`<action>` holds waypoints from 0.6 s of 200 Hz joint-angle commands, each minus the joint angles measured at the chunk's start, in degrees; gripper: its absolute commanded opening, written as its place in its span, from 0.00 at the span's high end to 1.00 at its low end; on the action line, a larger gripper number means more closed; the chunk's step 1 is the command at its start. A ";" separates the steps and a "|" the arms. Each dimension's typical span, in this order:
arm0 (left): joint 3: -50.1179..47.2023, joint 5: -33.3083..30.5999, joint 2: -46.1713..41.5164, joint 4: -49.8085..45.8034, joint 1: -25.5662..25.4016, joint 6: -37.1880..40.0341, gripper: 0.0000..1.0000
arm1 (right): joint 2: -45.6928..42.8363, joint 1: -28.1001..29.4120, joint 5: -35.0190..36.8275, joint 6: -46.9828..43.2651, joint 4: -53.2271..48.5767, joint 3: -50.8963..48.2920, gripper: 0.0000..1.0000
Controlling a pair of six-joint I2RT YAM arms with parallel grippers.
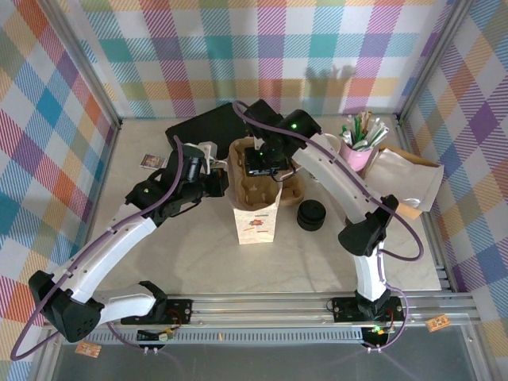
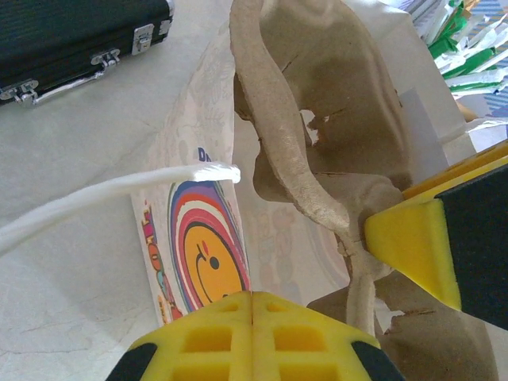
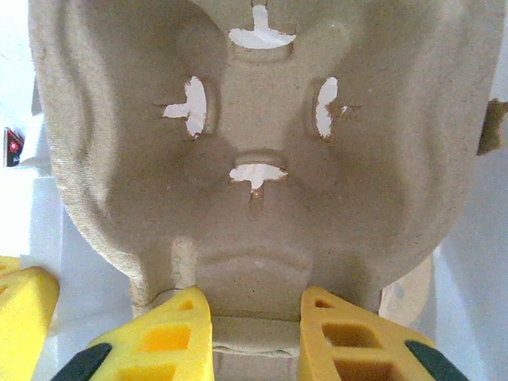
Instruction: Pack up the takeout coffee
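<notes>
1. As seen from above: paper bag (image 1: 255, 224) upright in the middle of the surface (image 1: 198, 258), mouth open, printed panel towards the near edge. Moulded-pulp cup carrier (image 1: 255, 193) lying roughly flat in the bag's mouth, wells facing up, its upper part above the rim. Right arm (image 1: 341, 171) reaching in from the right, wrist directly over the carrier. Left arm (image 1: 127, 230) reaching in from the left, wrist just beside the bag's left rim. Takeout coffee (image 1: 208, 151) taken to be the white shape at the back right beside the pink cup, mostly hidden by the right arm; too little in view to make out its band, so cannot tell for sure. Apart from bag and carrier either way. Low stack of black lids (image 1: 312, 215) near the bag's right side. Pink cup (image 1: 357, 155) of sticks and straws farther back on the right, beside a second bag (image 1: 413, 178) lying flat.

2. From the left wrist: left fingers (image 2: 198, 337) clenched tight, with the bag's printed wall running into the seam between them. White cord handle (image 2: 95, 198) reaching across from the left to the bag's rim. Carrier just beyond that rim, one yellow pad of the right fingers (image 2: 413, 246) pressed against its middle, between two wells. Black case at upper left, well apart.

3. From the right wrist: right fingers (image 3: 167, 333) partly closed, grasping the carrier's middle, between its wells, one on each side of a flat tab. Cup well of the carrier straight ahead, with four torn slits and white showing through them.
</notes>
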 commanded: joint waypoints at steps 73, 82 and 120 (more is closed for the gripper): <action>-1.01 -1.84 -1.25 1.72 -0.06 -1.44 1.00 | -1.16 2.45 4.21 -0.34 1.81 -7.90 0.80; -0.92 -1.87 -1.23 1.77 -0.09 -1.48 1.00 | -2.21 2.45 4.63 0.22 2.42 -9.85 0.80; -0.73 -1.97 -0.51 1.83 -0.11 -1.58 1.00 | -3.93 2.44 3.80 2.12 4.51 -14.44 0.80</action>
